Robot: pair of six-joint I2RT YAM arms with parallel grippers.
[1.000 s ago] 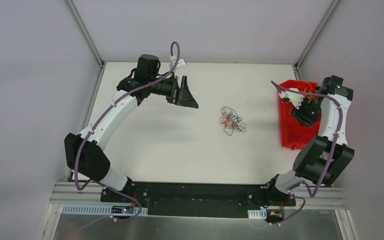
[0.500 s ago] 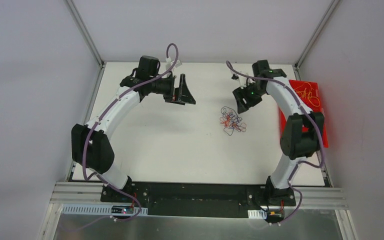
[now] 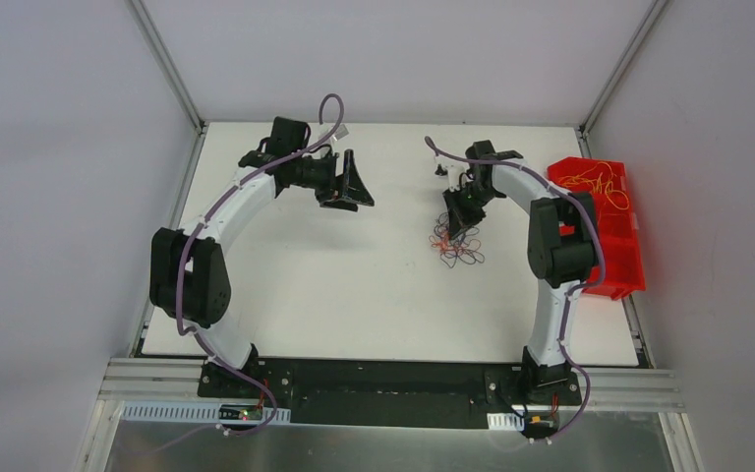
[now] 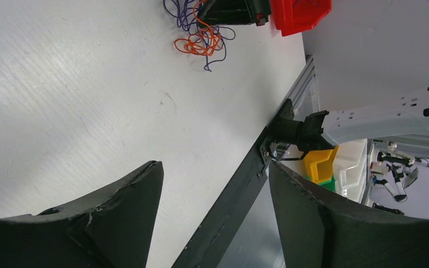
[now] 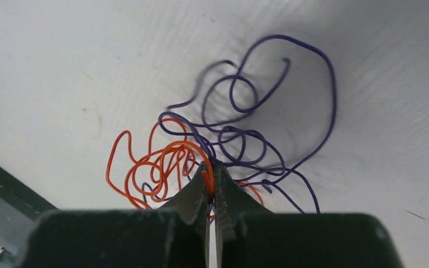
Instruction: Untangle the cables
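A tangle of thin orange and purple cables [image 3: 459, 246] lies on the white worktop [image 3: 334, 285] right of centre, the right claw [image 3: 453, 227] on its upper edge. A red plastic bin [image 3: 617, 246] stands far right.

two arms, left arm [image 3: 241, 202] and right arm [image 3: 551, 324]; two end effectors, left end effector [image 4: 212, 218] and right end effector [image 5: 211, 178]; one table [image 3: 354, 285]; one red bin [image 3: 621, 251]; one tangle of cables [image 3: 457, 246].

A red bin [image 3: 621, 261] sits at the right edge of the white table [image 3: 334, 295]; a yellow bin [image 4: 319, 162] and a green bin [image 4: 324, 181] sit past its near edge.
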